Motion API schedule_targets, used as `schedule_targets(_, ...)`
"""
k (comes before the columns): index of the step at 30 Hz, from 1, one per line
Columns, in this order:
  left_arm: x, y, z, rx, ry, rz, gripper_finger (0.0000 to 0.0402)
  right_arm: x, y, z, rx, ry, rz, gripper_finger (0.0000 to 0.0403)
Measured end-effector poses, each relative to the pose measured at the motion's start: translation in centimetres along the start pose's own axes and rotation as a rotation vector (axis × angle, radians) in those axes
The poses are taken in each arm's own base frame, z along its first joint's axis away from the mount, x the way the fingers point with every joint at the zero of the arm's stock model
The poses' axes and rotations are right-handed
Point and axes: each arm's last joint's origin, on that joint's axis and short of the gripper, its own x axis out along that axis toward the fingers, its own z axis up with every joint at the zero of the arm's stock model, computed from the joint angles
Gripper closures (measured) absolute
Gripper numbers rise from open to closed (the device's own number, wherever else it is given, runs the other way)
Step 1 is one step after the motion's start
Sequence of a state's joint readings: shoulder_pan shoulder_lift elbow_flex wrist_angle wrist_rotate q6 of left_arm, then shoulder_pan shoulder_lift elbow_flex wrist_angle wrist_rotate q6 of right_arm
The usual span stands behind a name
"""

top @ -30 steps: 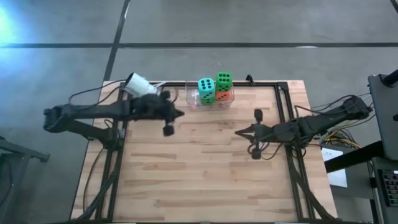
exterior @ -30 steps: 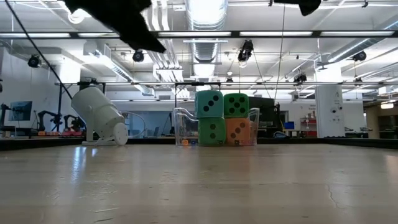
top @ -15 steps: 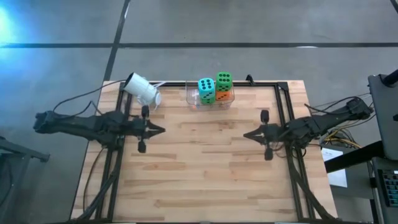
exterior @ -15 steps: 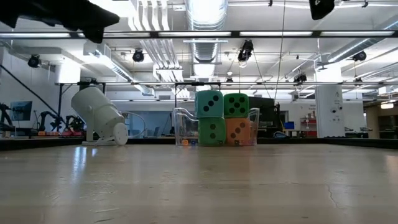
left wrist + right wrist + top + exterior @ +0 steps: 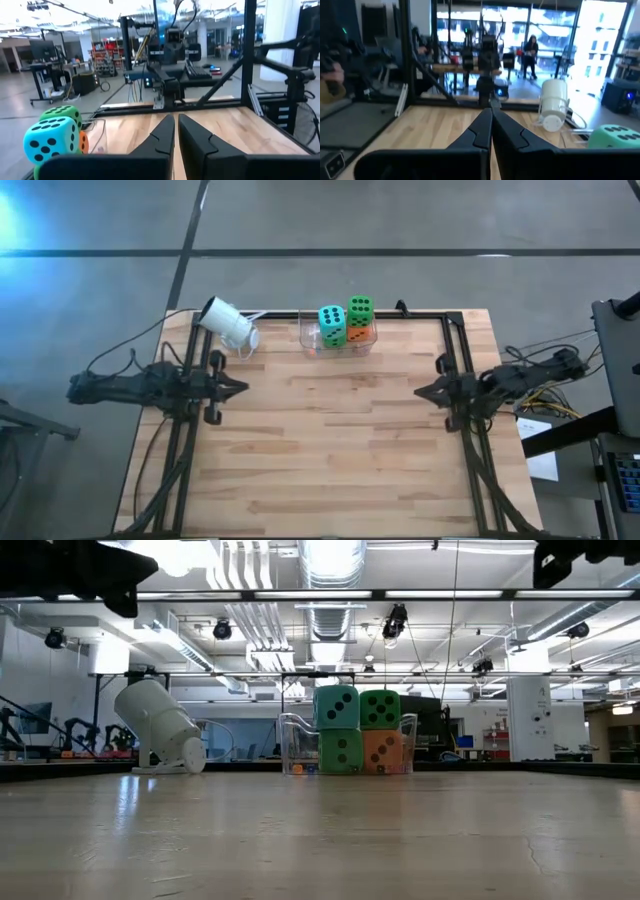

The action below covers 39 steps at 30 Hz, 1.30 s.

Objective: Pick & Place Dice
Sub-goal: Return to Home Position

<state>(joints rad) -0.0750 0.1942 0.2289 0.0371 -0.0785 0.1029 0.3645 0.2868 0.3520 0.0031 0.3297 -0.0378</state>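
Four big soft dice sit stacked two on two in a clear bin [image 5: 338,338] at the table's far edge. The teal die [image 5: 338,707] and a green die [image 5: 380,708] rest on another green die [image 5: 342,750] and the orange-red die [image 5: 382,751]. From above, teal [image 5: 332,324] and green [image 5: 360,310] are on top. Tiny dice I cannot make out. My left gripper [image 5: 238,388] hovers shut over the table's left side, my right gripper [image 5: 420,391] shut over its right side. Both are far from the bin and empty.
A white cup [image 5: 228,323] lies on its side at the far left corner, left of the bin. A black frame rail [image 5: 455,340] runs along the far and right edges. Bare wooden tabletop [image 5: 330,440] stretches between the two arms. A person [image 5: 532,47] stands far off in the room.
Both arms have drawn back from the table's middle. The left gripper moved from beside the bin toward the left and near edges, and the right gripper slid toward the right edge. The dice, bin and cup stayed where they were.
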Motion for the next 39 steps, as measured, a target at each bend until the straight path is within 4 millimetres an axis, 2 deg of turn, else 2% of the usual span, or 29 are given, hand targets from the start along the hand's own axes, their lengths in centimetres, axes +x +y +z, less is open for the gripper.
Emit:
schedule_targets(9,-1.5,0.0,-1.2,-0.01,-0.065,0.015,0.0374,-3.0,-1.0,-1.6,0.047,-0.129,-0.005,0.0394)
schedule_targets(19,-1.4,0.0,-2.4,-0.007,-0.048,0.033,0.0374,-3.3,-1.1,-1.5,0.03,-0.083,-0.011,0.0394)
schedule_targets(22,-1.3,-0.1,-2.8,-0.005,-0.046,0.033,0.0374,-2.9,-0.9,-2.4,0.037,-0.053,-0.008,0.0394)
schedule_targets(30,-0.7,-0.4,-5.7,-0.025,-0.01,0.029,0.0373,-1.7,-0.3,-6.4,0.068,-0.009,-0.007,0.0394)
schedule_targets(35,-0.7,-0.4,-5.9,-0.021,0.013,0.035,0.0373,-1.2,-0.1,-8.8,0.064,0.0,-0.008,0.0394)
schedule_targets(39,-0.7,-0.4,-6.0,-0.015,0.026,0.035,0.0373,-1.1,0.0,-8.9,0.041,0.012,-0.005,0.0394)
